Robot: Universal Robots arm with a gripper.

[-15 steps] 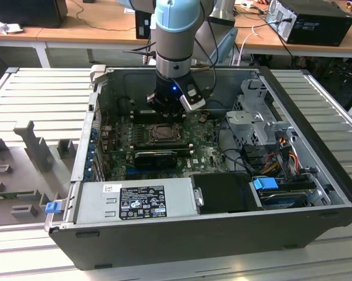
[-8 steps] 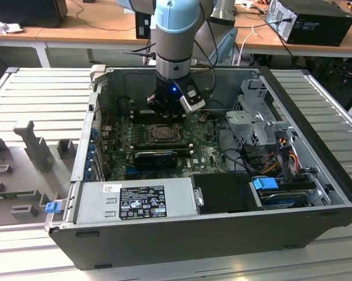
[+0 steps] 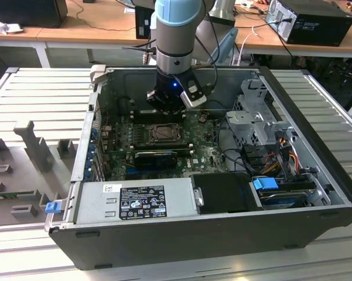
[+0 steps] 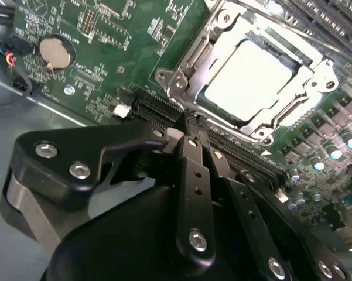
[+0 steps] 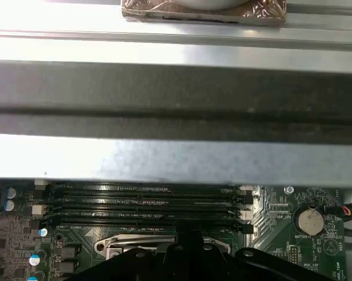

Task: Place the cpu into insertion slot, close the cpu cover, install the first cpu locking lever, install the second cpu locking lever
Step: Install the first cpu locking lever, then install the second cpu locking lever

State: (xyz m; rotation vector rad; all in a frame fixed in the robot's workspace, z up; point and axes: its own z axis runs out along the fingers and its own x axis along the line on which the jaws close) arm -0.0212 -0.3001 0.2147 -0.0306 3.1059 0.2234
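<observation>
Cpu seated, tool closed beside the socket

The cpu (image 4: 252, 79) lies in the insertion slot (image 4: 184, 79) under the lowered cpu cover (image 4: 325, 76); the empty tool (image 4: 187, 126), fingers together, could scrape the nearby memory slots (image 5: 146, 202) if lowered carelessly.

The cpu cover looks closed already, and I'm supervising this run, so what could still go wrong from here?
The gripper sits low beside the cpu cover, its fingers together; drifting sideways could scrape the memory slots next to it. The cpu sits under the cover; if it is seated crookedly, locking pressure might harm the contacts. Cables near the arm could snag.
</observation>
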